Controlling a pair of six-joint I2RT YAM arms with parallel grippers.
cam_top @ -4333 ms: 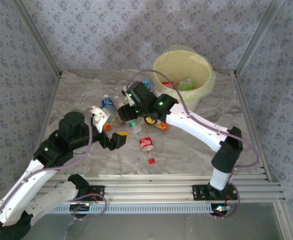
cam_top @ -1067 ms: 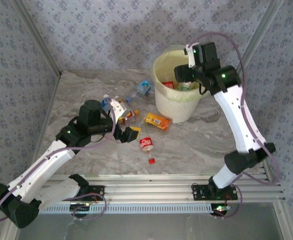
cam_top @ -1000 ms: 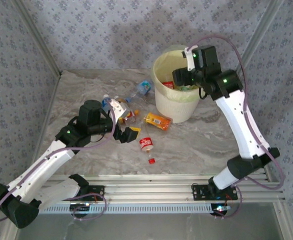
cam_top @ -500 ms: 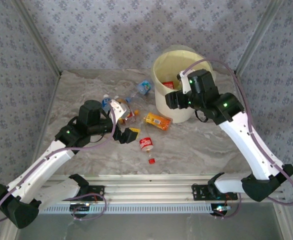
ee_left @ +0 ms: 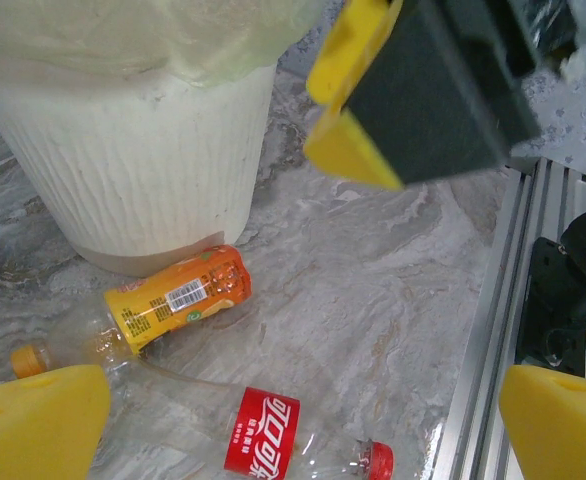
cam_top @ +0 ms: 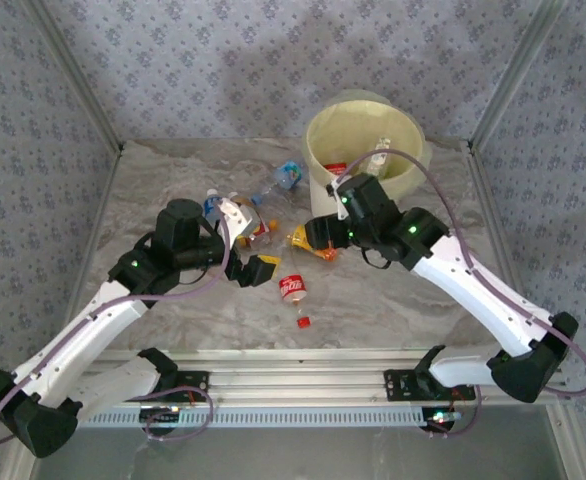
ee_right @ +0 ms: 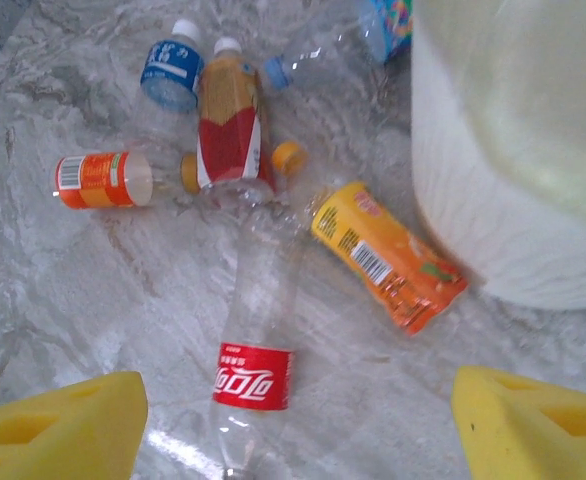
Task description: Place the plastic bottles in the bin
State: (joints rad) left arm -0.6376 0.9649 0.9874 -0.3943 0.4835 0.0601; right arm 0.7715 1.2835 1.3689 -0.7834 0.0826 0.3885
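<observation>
right pincer: off bin, down over bottles, wide, seemingly empty | left pincer: unmoved, wide

Overhead shot was pretty soft and low-res, kind of hazy, with flat diffuse light from above. A big smudgy shadow sat on the back wall, and there was only a faint one under the left arm on the desk.

The wrist cams were brighter and way sharper in the middle. On the right wrist one, the bin was washed out almost to white. The desk had a glossy glare near the bottom left, and the right end effector's yellow fingertips were blurry blobs in the corners.

Same deal on the left wrist: the left end effector's fingertips were out of focus, bottles crisp.
</observation>
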